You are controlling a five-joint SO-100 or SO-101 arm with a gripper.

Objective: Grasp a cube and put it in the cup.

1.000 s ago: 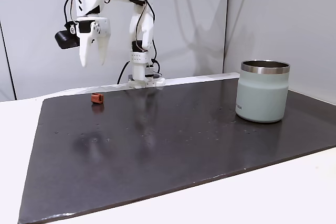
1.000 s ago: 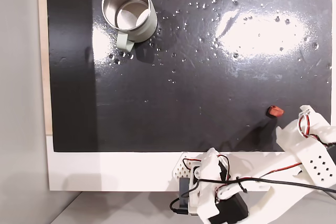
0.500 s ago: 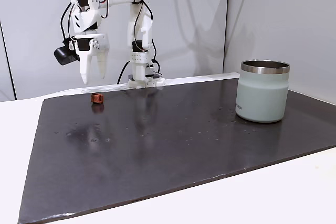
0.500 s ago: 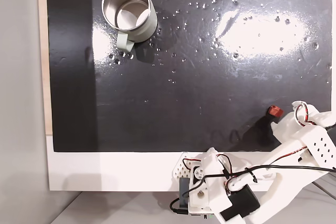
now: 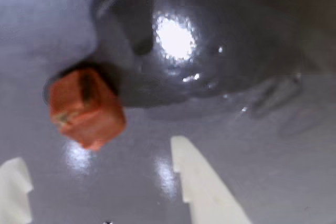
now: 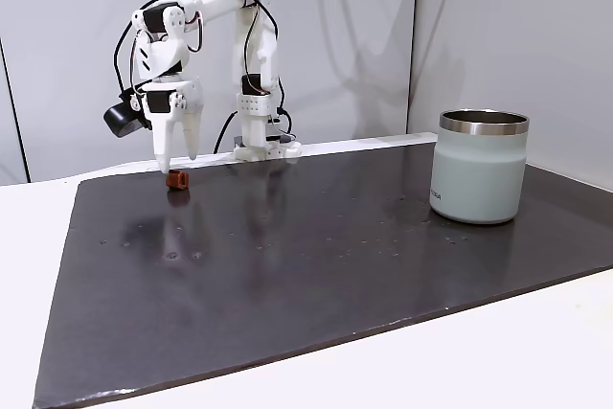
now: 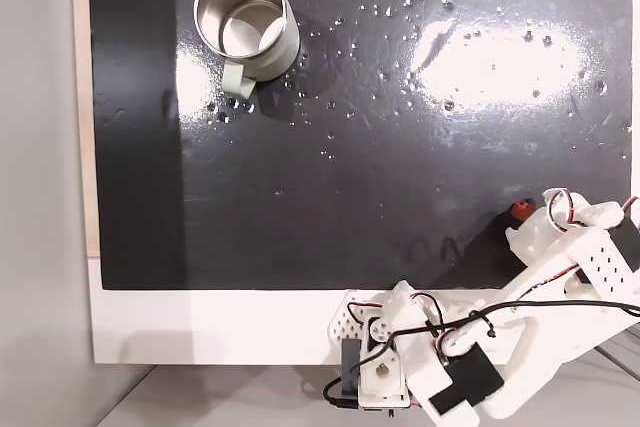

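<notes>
Your gripper [image 6: 175, 159] points straight down at the far left of a dark mat [image 6: 316, 265] in a fixed view from the side, its white fingers parted, with nothing between them. The tips hang just above the cube [image 6: 176, 179], which sits on the mat right below them; whether they touch it, you cannot tell from here.

In the wrist view, the cube [image 5: 85, 107] is a reddish-orange block lying on the glossy mat [image 5: 252, 51], a little blurred. Two pale fingertips [image 5: 202, 182] come in from the bottom edge, one at the left corner and one near the middle. The cube lies above the gap between them, closer to the left tip, and is not yet between them.

In a fixed view from above, the cube [image 7: 519, 210] peeks out at the edge of the white arm [image 7: 570, 257], near the mat's right side. The cup [image 7: 246, 25] stands upright at the upper left, well apart from the cube, its steel inside showing.

From the side, the cup [image 6: 480, 167] stands at the right of the mat.
</notes>
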